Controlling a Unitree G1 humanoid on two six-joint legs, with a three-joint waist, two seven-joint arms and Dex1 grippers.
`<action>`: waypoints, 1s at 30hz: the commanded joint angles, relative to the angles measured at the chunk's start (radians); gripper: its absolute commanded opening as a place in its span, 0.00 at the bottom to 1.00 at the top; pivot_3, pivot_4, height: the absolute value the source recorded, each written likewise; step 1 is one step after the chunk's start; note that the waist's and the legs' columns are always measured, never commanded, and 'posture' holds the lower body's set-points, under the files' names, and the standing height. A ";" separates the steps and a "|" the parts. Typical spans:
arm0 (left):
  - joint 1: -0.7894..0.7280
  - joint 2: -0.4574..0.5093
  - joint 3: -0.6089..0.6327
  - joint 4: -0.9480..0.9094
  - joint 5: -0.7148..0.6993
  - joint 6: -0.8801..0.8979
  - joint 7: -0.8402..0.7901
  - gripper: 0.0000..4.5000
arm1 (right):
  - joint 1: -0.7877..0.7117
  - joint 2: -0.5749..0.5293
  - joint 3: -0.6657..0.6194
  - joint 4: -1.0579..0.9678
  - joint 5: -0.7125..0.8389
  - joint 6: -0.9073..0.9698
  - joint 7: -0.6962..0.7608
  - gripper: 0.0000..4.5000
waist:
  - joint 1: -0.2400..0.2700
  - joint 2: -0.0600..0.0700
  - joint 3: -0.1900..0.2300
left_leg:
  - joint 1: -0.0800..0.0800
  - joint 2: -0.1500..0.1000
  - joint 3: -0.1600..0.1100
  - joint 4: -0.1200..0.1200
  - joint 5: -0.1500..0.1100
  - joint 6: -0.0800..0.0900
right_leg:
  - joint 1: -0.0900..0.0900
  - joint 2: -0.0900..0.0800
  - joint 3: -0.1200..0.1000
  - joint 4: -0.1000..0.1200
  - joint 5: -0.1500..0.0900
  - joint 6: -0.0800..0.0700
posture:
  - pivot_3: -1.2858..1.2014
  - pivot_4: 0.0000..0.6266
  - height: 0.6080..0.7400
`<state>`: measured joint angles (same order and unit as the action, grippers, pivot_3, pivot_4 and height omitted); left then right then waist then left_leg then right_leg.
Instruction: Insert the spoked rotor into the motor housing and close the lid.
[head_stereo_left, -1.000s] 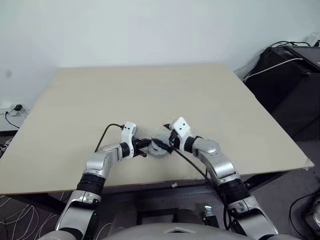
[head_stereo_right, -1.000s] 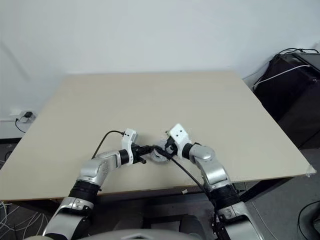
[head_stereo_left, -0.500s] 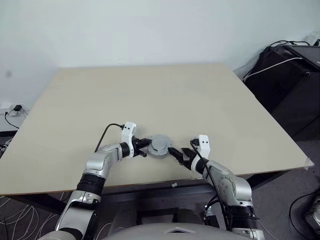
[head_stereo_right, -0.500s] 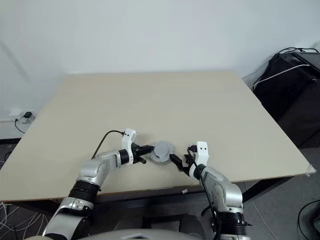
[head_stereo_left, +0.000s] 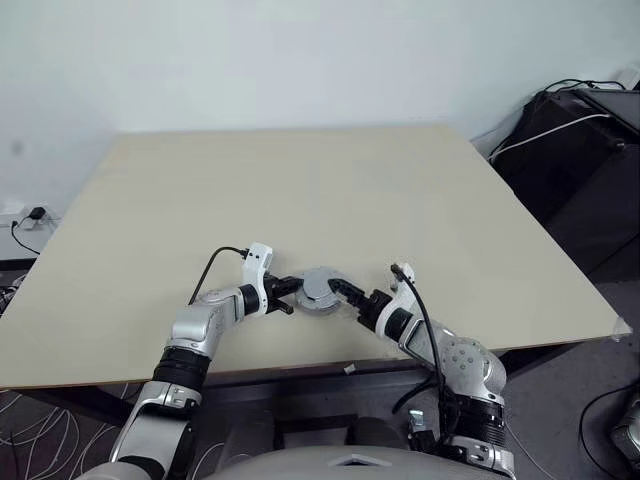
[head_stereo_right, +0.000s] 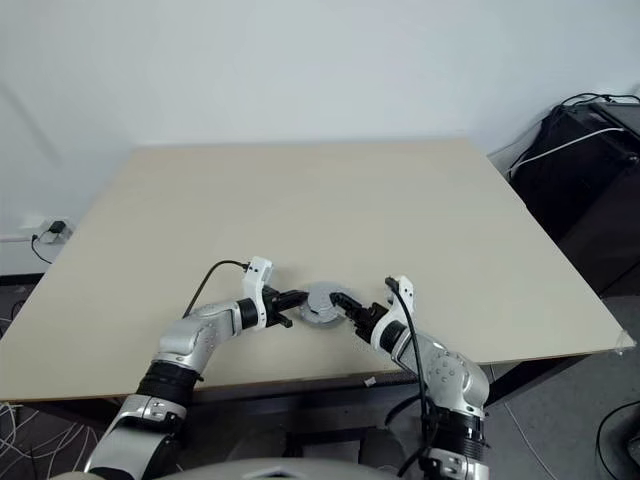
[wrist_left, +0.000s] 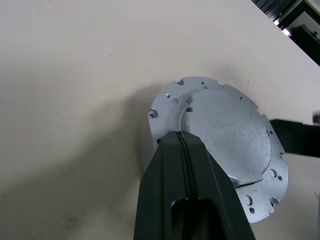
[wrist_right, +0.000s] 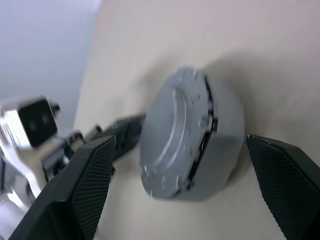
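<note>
Silver-grey lid (head_stereo_left: 319, 288) sits flat, plain face up, on the housing, the two stacked as one round unit on the table (head_stereo_left: 300, 190), near its front edge, abt mid-width. Being a disc it has no long axis; its flat face points up. In the right wrist view dark gaps show round the side (wrist_right: 207, 125) between lid and the body under it. Rotor can't be seen, nor the windings.

L gripper (head_stereo_left: 292, 287) comes in from the left, jaws closed together, tips touching the lid's left rim. R gripper (head_stereo_left: 343, 292) comes from the right-front, jaws wide apart, fingers (wrist_right: 85, 185) either side of the unit, gripping nothing.

Black cable (head_stereo_left: 210, 265) loops off the left wrist. Black bags w/ cables (head_stereo_left: 580, 130) sit off the table's right edge. Wall socket (head_stereo_left: 30, 218) off the left edge
</note>
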<state>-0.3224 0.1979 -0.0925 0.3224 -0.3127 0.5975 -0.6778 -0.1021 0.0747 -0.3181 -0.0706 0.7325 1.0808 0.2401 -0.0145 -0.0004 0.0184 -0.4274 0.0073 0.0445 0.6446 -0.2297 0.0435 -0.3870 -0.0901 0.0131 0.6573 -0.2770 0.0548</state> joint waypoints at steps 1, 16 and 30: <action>0.012 0.010 -0.011 -0.007 0.019 0.004 0.007 0.00 | -0.026 0.041 -0.026 0.035 0.043 -0.006 -0.036 0.99 | 0.000 0.000 0.000 | -0.001 0.000 0.000 0.000 0.000 0.000 | -0.001 0.000 0.000 0.000 0.000 0.000 | 0.52 0.00 1.00; 0.025 0.015 -0.010 -0.025 0.022 0.006 0.012 0.00 | -0.034 0.060 0.007 0.094 0.158 0.032 -0.049 0.99 | -0.009 0.001 -0.001 | -0.002 0.000 0.000 0.001 0.001 0.001 | -0.002 0.003 0.000 0.001 0.000 0.000 | 0.52 0.00 1.00; 0.038 0.012 -0.011 -0.037 0.020 0.006 0.014 0.00 | -0.087 0.082 -0.008 0.262 0.196 -0.091 -0.049 0.99 | -0.012 0.001 -0.001 | -0.001 0.000 0.001 0.002 0.003 0.005 | -0.001 0.007 0.000 0.001 0.001 0.002 | 0.52 0.00 1.00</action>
<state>-0.2947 0.2034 -0.0885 0.2899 -0.3119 0.5960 -0.6707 -0.1664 0.0806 -0.3199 0.1824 0.9126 1.0269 0.1887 -0.0264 0.0009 0.0170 -0.4284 0.0078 0.0453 0.6471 -0.2269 0.0484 -0.3880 -0.0826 0.0128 0.6584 -0.2760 0.0569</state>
